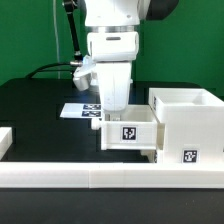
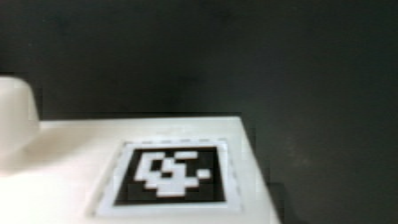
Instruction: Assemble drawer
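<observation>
In the exterior view a small white drawer tray with a marker tag on its front stands against the bigger white drawer box on the exterior view's right. My gripper has come straight down onto the tray's left part, and its fingertips are hidden behind the tray's wall. The wrist view shows a white panel with a black and white tag close up, over the dark table. No fingers show there, so I cannot tell whether the jaws are open or shut.
The marker board lies on the black table behind the arm. A long white rail runs along the front edge. A white block sits at the exterior view's left. A rounded white shape edges the wrist view.
</observation>
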`<state>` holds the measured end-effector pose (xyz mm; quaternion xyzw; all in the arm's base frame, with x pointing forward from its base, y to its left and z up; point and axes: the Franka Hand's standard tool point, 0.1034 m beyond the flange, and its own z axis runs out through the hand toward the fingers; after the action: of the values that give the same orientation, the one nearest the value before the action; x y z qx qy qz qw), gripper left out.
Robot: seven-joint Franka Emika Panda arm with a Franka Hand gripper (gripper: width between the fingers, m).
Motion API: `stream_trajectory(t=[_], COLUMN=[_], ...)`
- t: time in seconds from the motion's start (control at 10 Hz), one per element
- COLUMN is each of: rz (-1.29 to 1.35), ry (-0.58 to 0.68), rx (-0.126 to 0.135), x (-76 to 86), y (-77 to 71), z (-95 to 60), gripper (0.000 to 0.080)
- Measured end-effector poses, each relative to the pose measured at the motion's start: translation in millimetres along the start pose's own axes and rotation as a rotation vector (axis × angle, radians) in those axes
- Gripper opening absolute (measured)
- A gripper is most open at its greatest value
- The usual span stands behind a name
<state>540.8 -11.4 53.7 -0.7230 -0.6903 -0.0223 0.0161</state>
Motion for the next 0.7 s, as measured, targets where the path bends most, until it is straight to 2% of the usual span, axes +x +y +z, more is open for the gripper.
stream_trajectory(t=[0.7], rz=[0.015], ry=[0.0], rx=[0.0], x=[7.3], y=[0.1], z=[0.4], gripper=[0.0042])
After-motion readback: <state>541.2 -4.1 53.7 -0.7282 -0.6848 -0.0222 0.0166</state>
